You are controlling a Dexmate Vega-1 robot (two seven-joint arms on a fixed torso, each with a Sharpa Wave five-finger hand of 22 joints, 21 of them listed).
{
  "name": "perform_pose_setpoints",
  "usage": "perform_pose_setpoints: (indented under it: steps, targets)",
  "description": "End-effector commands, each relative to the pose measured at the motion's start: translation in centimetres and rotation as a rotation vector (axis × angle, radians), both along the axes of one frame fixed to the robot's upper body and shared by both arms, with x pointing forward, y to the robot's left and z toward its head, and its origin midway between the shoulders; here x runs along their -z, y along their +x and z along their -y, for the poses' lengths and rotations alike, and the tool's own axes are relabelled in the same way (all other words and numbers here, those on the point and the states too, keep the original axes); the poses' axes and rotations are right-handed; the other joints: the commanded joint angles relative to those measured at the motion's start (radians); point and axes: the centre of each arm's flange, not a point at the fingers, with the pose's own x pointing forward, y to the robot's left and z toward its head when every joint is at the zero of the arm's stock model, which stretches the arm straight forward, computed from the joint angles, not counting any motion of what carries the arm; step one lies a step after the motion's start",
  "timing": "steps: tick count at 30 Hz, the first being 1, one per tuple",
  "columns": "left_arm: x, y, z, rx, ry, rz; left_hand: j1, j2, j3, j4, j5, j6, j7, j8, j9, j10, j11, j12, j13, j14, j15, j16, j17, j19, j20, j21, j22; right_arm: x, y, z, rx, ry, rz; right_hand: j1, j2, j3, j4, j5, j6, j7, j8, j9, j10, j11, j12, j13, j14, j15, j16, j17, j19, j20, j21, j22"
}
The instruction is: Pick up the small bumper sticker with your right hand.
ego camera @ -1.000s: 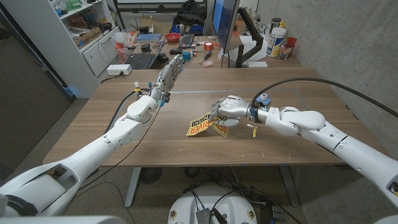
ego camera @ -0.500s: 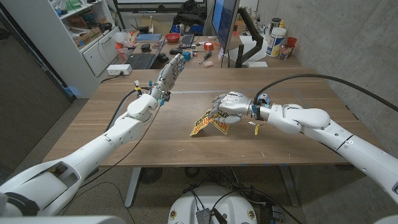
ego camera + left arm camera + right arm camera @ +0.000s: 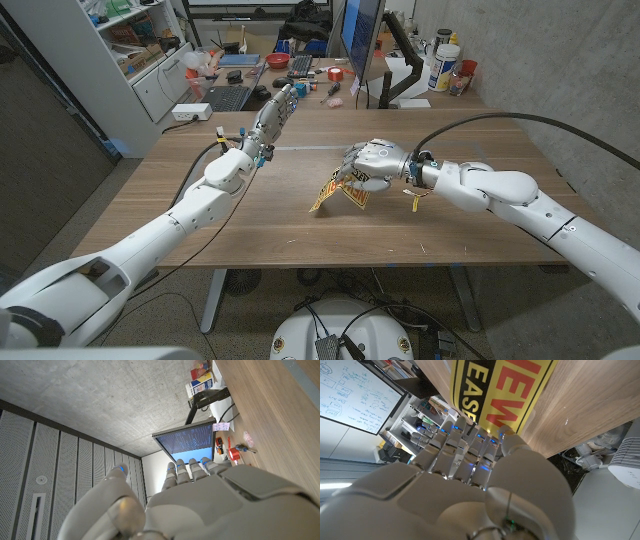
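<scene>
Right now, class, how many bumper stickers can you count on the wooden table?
1. The yellow bumper sticker is near the table's middle, held by the right hand, one end raised and its lower edge seemingly just above the wood. Nothing shows under it; another could be hidden.

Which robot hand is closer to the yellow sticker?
Right. The right hand holds the sticker by its edge, lifting it off the table. The left hand is far off, raised toward the table's back.

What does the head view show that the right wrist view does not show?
Head view alone: the left hand raised with fingers apart, holding nothing, and the sticker's lower edge near the table. Right wrist view alone: the sticker's large lettering close up. Both: the right hand gripping the yellow bumper sticker, and the wooden table.
</scene>
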Motion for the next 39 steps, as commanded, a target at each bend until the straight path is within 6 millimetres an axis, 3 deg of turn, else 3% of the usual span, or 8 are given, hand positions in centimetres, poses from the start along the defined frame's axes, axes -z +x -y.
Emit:
perform_pose_setpoints:
  steps: [1,33,39]
  targets:
    - [-0.5,-0.1,-0.2,-0.007,0.007,0.008,0.001,0.010,-0.003,0.001,-0.001,0.011,-0.001,-0.001,0.003,0.003,0.002,0.004,-0.001,-0.005,0.002,0.000,-0.001,-0.001,-0.014,-0.002,0.002,-1.2,-1.2,0.2,-0.002,0.016,0.038,-0.003,0.010,0.001,0.003,0.000,0.005,-0.002,-0.003,0.001,0.004,0.002,-0.006,-0.001,0.008,-0.133,-0.002,0.004,0.005,-0.061,-0.002,0.003]
    - [-0.7,-1.8,0.8,-0.018,0.011,0.029,0.003,0.012,-0.007,-0.001,-0.002,0.011,0.000,-0.002,0.003,0.001,0.002,0.003,-0.001,-0.006,0.002,0.000,-0.001,0.000,-0.017,-0.003,0.002,-5.0,-4.4,2.0,-0.026,0.083,0.057,-0.004,0.010,0.001,0.003,-0.001,0.007,-0.002,-0.008,0.001,0.010,0.002,-0.010,-0.001,0.013,-0.135,-0.004,0.003,0.011,-0.065,-0.003,0.003]
    - [-0.4,-2.0,1.2,-0.014,0.015,0.024,0.004,0.013,-0.007,-0.001,-0.002,0.011,0.000,-0.002,0.003,0.001,0.001,0.003,-0.001,-0.007,0.001,0.000,-0.001,-0.002,-0.016,-0.004,0.002,-5.3,-5.2,2.2,-0.033,0.083,0.061,-0.005,0.012,0.002,0.004,-0.001,0.008,-0.002,-0.012,0.001,0.012,0.003,-0.013,-0.001,0.018,-0.136,-0.004,0.004,0.026,-0.080,0.001,0.004]
